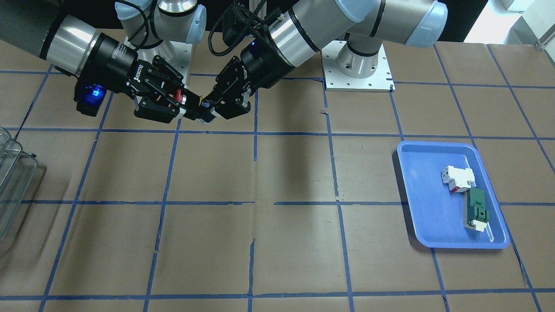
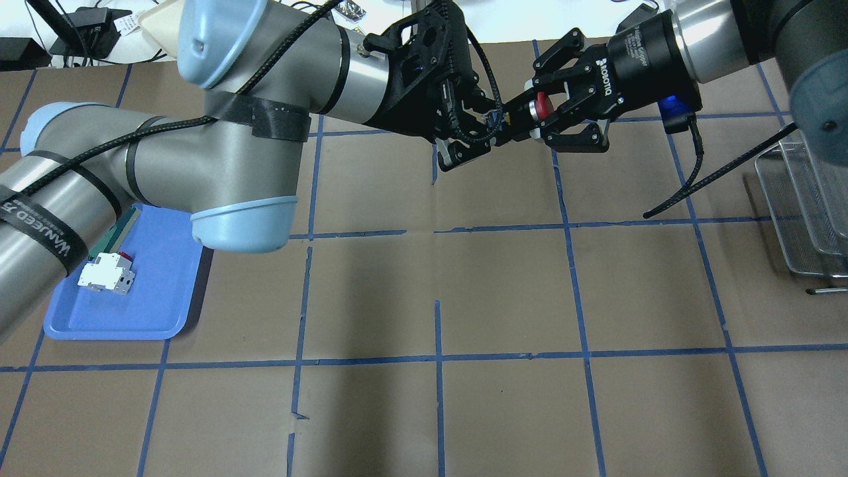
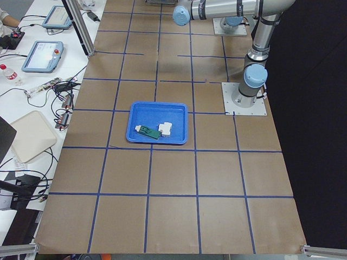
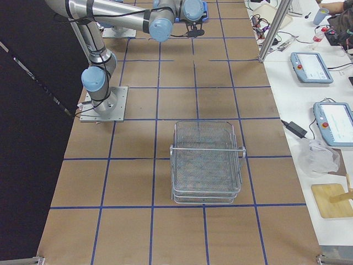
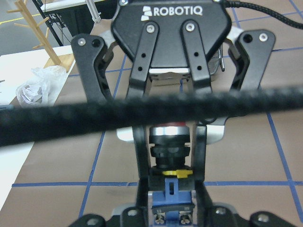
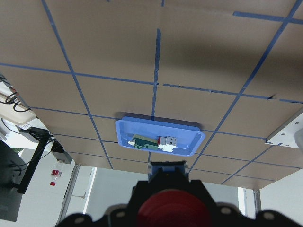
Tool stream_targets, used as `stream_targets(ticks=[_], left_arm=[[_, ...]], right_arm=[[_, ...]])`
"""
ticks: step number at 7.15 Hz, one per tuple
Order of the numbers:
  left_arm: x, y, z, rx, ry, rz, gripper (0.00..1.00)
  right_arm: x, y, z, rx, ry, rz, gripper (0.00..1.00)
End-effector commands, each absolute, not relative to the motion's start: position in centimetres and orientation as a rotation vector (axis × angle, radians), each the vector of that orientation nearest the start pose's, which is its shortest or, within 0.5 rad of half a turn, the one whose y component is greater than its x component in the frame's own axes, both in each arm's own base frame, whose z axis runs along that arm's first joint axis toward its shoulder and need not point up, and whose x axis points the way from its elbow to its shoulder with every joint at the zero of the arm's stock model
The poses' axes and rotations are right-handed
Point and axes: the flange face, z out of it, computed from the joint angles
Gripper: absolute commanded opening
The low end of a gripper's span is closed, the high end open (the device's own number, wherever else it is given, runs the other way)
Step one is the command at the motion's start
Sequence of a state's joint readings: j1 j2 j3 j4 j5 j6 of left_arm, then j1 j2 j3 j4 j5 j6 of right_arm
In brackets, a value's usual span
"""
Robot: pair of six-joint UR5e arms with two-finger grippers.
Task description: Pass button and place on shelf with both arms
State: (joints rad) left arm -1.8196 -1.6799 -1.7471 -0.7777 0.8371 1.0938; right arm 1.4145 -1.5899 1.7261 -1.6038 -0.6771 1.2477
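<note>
The button (image 1: pixel 182 99) has a red mushroom head, a silver collar and a dark blue body with a yellow spot. It hangs in the air between both grippers, over the robot's side of the table. My right gripper (image 1: pixel 190 105) is shut around its head end (image 2: pixel 543 105). My left gripper (image 1: pixel 208 110) is shut on the blue body. The left wrist view shows the right gripper's fingers (image 5: pixel 140 156) flanking the button (image 5: pixel 169 142). The right wrist view shows the red head (image 6: pixel 173 213) at the bottom. The wire-mesh shelf (image 4: pixel 207 160) stands on the robot's right, apart from both grippers.
A blue tray (image 1: pixel 433 236) on the robot's left holds a white-and-red breaker block (image 1: pixel 457 177) and a green-and-white flat part (image 1: pixel 477 212). The shelf's edge shows in the front view (image 1: pixel 11 173) and the overhead view (image 2: pixel 808 212). A black cable crosses the left wrist view (image 5: pixel 151 116).
</note>
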Motion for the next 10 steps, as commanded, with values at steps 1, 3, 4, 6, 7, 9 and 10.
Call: stream_targets(ticks=[1,3,4,6,7,9,10], left_arm=[[-33.9,-46.7,47.4,2.341,2.263,-1.387,1.00],[-33.7,-46.6,47.5,2.310,2.261,-1.353,1.00],[-33.6,-46.6,47.6,2.297,2.266,-1.341,1.00],[-33.5,-46.2,48.0,2.271,2.334,-1.317,1.00],[-33.4,-46.1,48.1,2.264,2.333,-1.315,1.00],[-33.2,-46.4,47.6,2.227,2.386,-1.286,1.00],[-32.1,-46.6,47.0,2.150,2.414,-1.223,1.00]], right_arm=[[13.6,-50.2,47.1,1.513,1.682,0.715,0.00],[13.6,-50.2,47.1,1.513,1.682,0.715,0.00],[13.6,-50.3,47.0,1.514,1.683,0.714,0.00],[13.6,-50.3,47.0,1.514,1.683,0.714,0.00],[13.6,-50.3,46.9,1.514,1.684,0.715,0.00],[13.5,-50.3,46.8,1.520,1.687,0.715,0.00],[13.4,-50.4,46.9,1.522,1.683,0.713,0.00]])
